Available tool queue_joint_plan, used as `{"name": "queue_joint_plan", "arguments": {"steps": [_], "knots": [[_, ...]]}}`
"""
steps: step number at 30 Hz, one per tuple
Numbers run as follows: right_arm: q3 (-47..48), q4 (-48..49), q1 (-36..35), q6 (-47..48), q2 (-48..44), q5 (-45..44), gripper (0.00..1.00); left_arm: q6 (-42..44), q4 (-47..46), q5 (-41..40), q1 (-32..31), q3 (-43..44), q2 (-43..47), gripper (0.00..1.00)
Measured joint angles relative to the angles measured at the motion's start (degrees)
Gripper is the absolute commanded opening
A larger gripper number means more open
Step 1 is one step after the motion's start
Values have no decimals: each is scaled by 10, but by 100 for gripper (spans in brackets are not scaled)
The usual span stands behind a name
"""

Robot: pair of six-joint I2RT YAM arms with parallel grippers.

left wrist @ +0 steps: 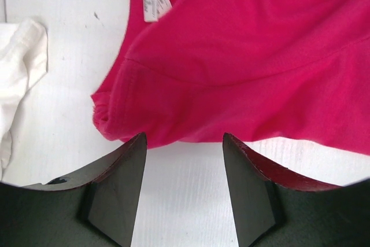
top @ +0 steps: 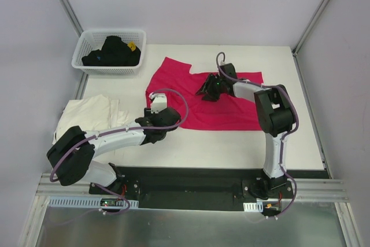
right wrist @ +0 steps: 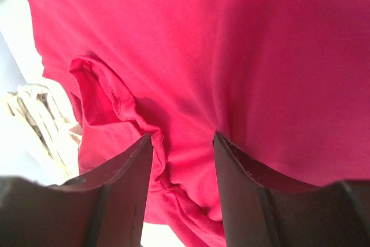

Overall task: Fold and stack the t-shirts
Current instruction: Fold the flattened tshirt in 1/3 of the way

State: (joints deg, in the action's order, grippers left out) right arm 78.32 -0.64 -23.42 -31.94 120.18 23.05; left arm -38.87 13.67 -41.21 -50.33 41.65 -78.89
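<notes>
White table (top: 231, 148), magenta-red t-shirt (top: 231, 117) spread out; left claw (left wrist: 184, 138) apart at its edge; right claw (right wrist: 182, 137) apart over it

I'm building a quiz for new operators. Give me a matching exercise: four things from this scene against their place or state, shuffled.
1 red shirt
2 cream shirt
3 basket
4 left gripper

A holds dark clothes
B open, at the red shirt's edge
C spread out in the middle
D folded on the left of the table

Pairs: 1-C, 2-D, 3-A, 4-B
</notes>
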Motion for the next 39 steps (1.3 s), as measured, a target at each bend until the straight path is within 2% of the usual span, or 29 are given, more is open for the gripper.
{"name": "queue_joint_plan", "arguments": {"steps": [8, 13, 18, 24, 28, 33, 39], "knots": [[-53, -1, 61, 15, -52, -7, 49, 71, -67, -44, 1, 16, -11, 55], [-67, 5, 82, 16, -64, -6, 48, 119, -125, -49, 1, 57, -62, 55], [-98, 36, 89, 9, -71, 0, 48, 175, -212, -44, 3, 101, -142, 54], [-190, 75, 114, -1, -118, 7, 47, 177, -269, -4, 47, 82, -176, 53], [-225, 96, 140, -7, -137, 11, 46, 163, -270, -3, 77, 56, -176, 52], [-246, 130, 172, -22, -139, 27, 46, 123, -228, 2, 55, 38, -168, 51], [-253, 150, 193, -30, -139, 30, 46, 52, -124, 45, 17, -20, -46, 52]]}}
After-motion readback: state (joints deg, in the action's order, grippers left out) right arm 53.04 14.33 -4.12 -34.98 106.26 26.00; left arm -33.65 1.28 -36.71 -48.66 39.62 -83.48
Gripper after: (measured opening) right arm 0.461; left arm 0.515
